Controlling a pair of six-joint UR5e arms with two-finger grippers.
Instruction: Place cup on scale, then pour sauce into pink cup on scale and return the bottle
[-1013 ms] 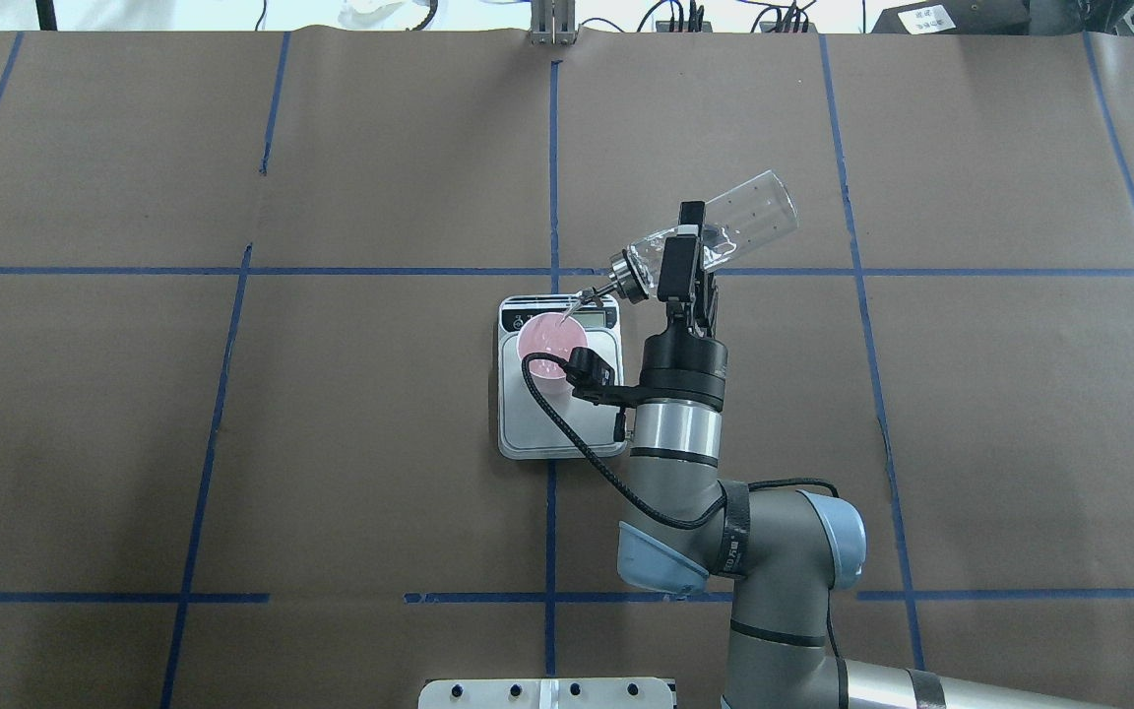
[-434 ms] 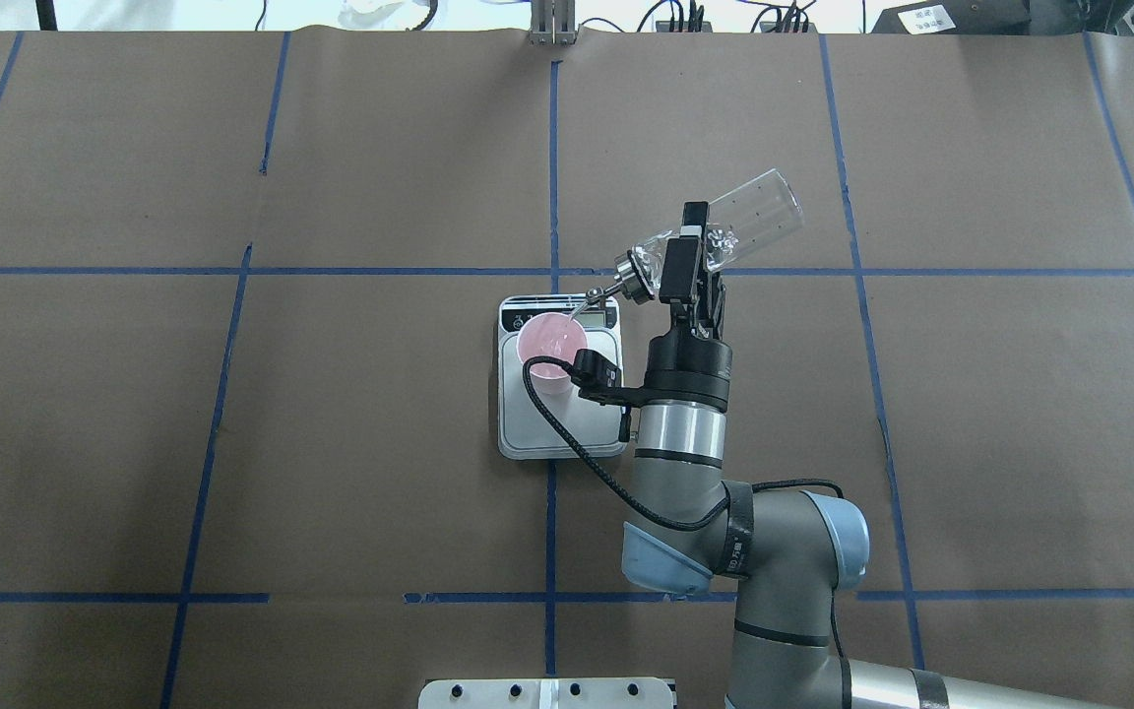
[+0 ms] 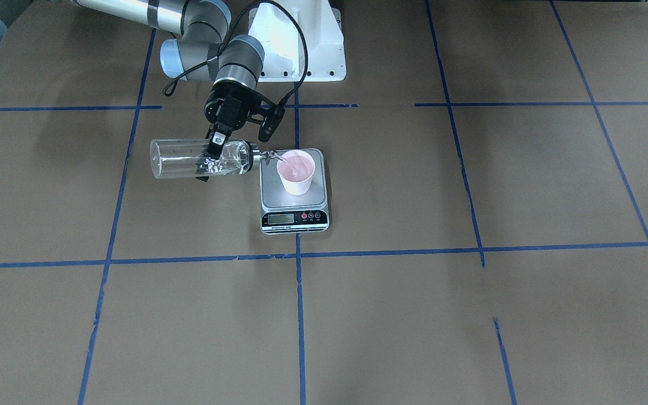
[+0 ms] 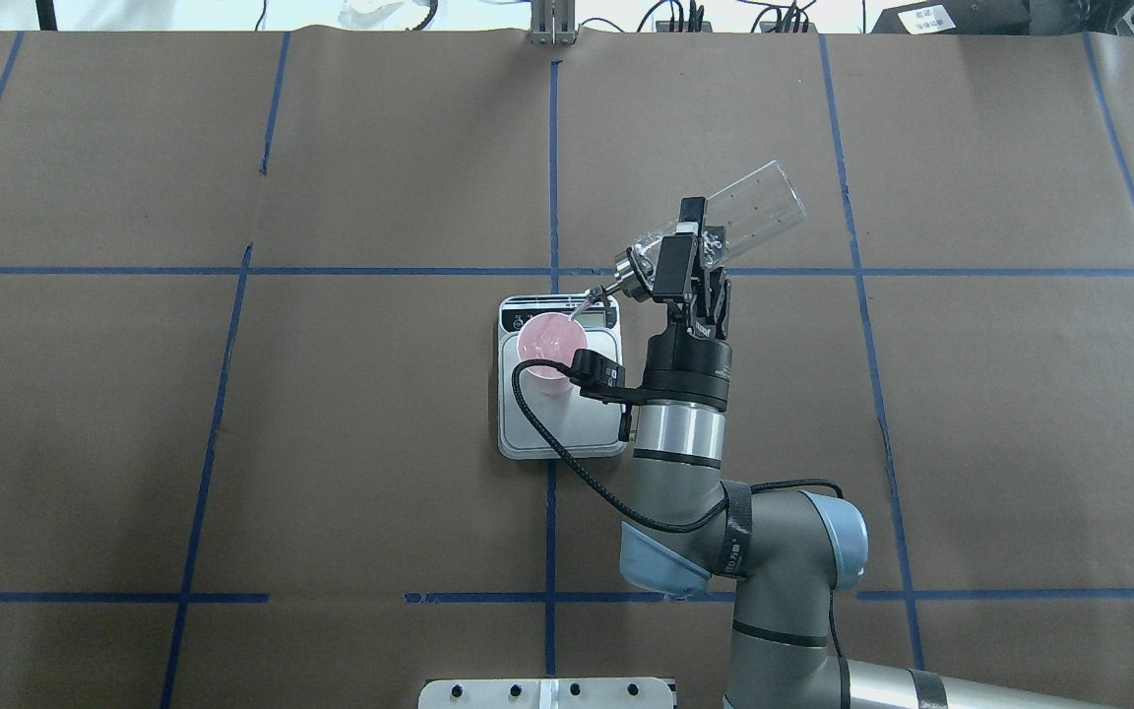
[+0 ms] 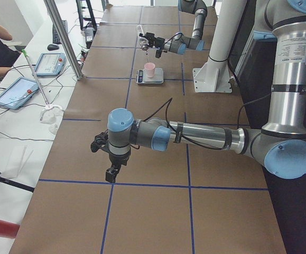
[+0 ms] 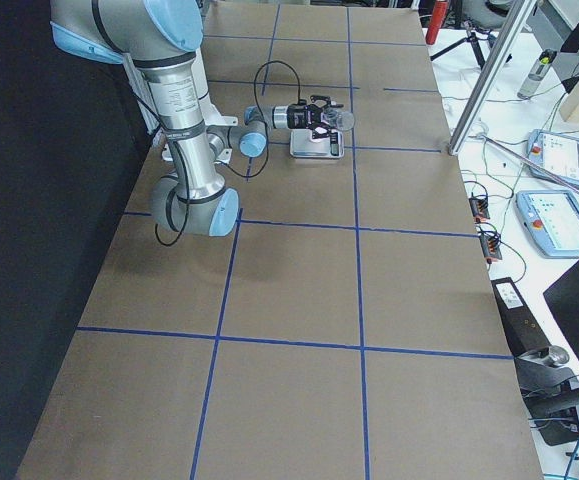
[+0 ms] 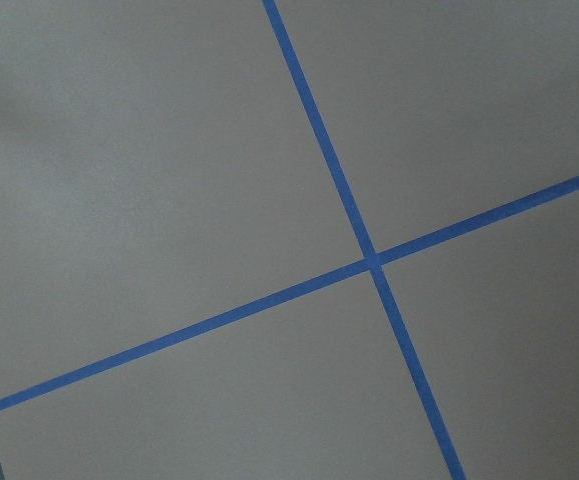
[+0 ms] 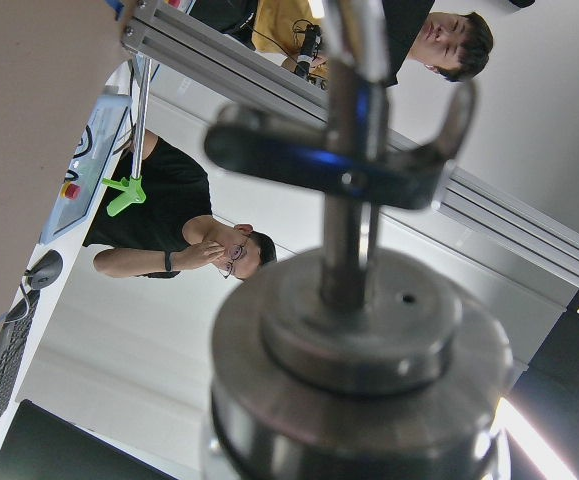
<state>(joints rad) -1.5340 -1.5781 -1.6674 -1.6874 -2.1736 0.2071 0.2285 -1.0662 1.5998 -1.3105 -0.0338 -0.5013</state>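
The pink cup (image 4: pixel 547 344) (image 3: pixel 296 171) stands on the steel platform of the scale (image 4: pixel 567 429) (image 3: pixel 295 220). My right gripper (image 4: pixel 682 248) (image 3: pixel 212 159) is shut on the clear glass bottle (image 4: pixel 746 210) (image 3: pixel 180 159), which lies nearly level with its base raised. Its thin spout (image 4: pixel 583 299) (image 3: pixel 270 156) reaches over the cup's rim. Some clear sauce shows near the bottle's neck. The right wrist view shows the bottle's metal cap (image 8: pixel 359 340) and spout, with people and a frame behind. My left gripper (image 5: pixel 112 160) hangs over bare table, far from the scale; I cannot tell whether it is open or shut.
Brown paper with blue tape lines (image 7: pixel 372 262) covers the table. The robot's white base plate (image 3: pixel 301 45) (image 4: pixel 547 692) sits at the near edge. Beyond the far edge are an aluminium frame post (image 5: pixel 63 39), tablets (image 5: pixel 15 91) and seated people (image 8: pixel 199 250).
The bottle's base has risen a little, so it tilts more steeply toward the cup. The right wrist has turned slightly and its cable loop has shifted left.
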